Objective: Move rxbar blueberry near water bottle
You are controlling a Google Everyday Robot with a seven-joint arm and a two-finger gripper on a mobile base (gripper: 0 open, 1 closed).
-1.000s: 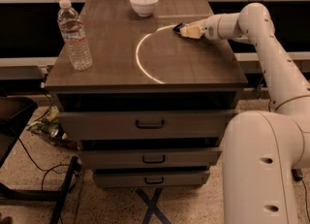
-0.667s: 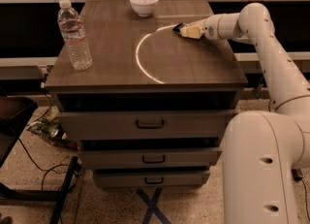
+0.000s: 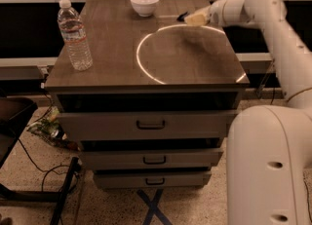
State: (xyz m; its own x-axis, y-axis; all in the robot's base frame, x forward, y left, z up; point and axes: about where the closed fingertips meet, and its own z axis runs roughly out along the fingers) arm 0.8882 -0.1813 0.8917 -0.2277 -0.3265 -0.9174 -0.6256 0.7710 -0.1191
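The small flat snack bar in a dark wrapper [image 3: 181,17] shows as a dark piece at the tip of the robot's pale hand [image 3: 189,19], at the far right part of the brown wooden counter [image 3: 117,48] and just to the right of the round white bowl [image 3: 145,3] - whether the hand is closed on the bar or only touches it, I cannot tell. The tall clear plastic water bottle with a white cap [image 3: 74,36] stands upright near the left edge of the counter, well apart from the bar. Between them a thin bright ring of light [image 3: 138,56] lies on the wood, and below the counter there are grey drawers with dark handles [image 3: 150,124].
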